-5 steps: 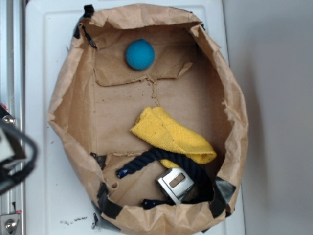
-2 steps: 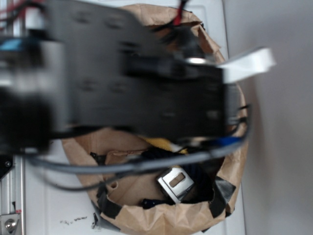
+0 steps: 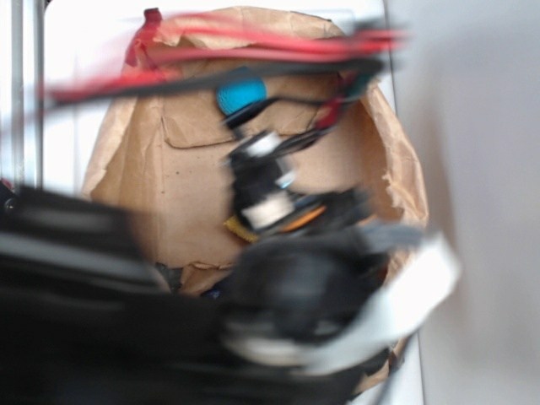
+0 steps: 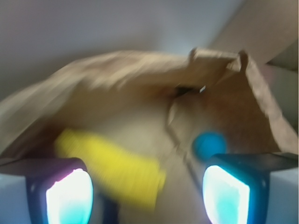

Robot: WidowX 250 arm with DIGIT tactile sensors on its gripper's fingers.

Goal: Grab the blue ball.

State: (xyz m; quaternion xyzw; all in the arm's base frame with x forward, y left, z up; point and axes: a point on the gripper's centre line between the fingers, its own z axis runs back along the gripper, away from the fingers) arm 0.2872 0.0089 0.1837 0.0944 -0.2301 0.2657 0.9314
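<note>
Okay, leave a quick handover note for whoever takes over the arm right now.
End effector: open, empty, both fingers spread, above the paper bag.
Blue ball: loose on the bag floor at the far end; in the wrist view just above the right-hand finger.
Yellow cloth: lies between the fingers, nearer than the ball.
Done: nothing grasped.
Left: line up on the ball, descend, close. Views are motion-blurred.

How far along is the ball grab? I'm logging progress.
Done: the arm is over the paper bag. In hand: nothing; the gripper is open and empty. Left: reach the blue ball, which lies untouched on the bag floor beside the yellow cloth, and close on it.
</note>
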